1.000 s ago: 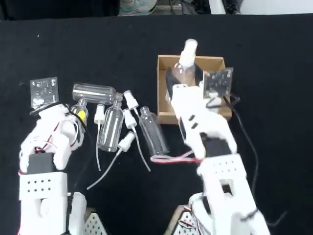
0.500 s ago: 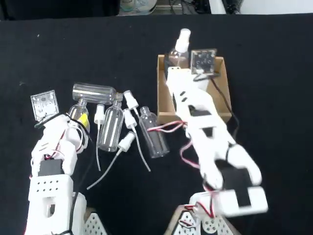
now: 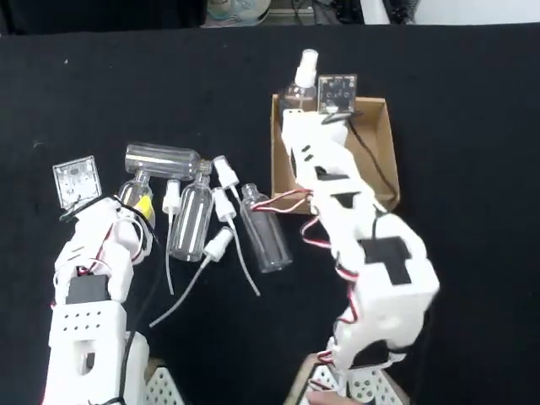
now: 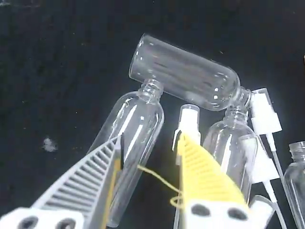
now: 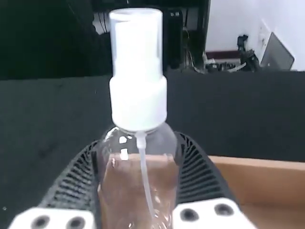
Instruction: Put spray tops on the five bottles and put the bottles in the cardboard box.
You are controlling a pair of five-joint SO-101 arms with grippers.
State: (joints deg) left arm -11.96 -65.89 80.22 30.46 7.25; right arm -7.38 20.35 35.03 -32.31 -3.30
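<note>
The capped bottle point(image 5: 136, 191) is held upright in the right gripper point(image 5: 140, 149), with the fingers closed on its clear body. Its white spray top point(image 5: 137, 71) stands above the fingertips. The cardboard box point(image 3: 386, 152) lies just under this gripper, and the bottle is at the box's far left corner. Whether its base rests on the box floor cannot be told, as the arm hides much of the inside.

The left gripper point(image 4: 150, 142) is partly open. An uncapped bottle point(image 4: 131, 129) lies on the black table point(image 3: 472, 253) beneath the gap, and a loose spray top point(image 4: 188, 118) sits just off the yellow fingertip.
</note>
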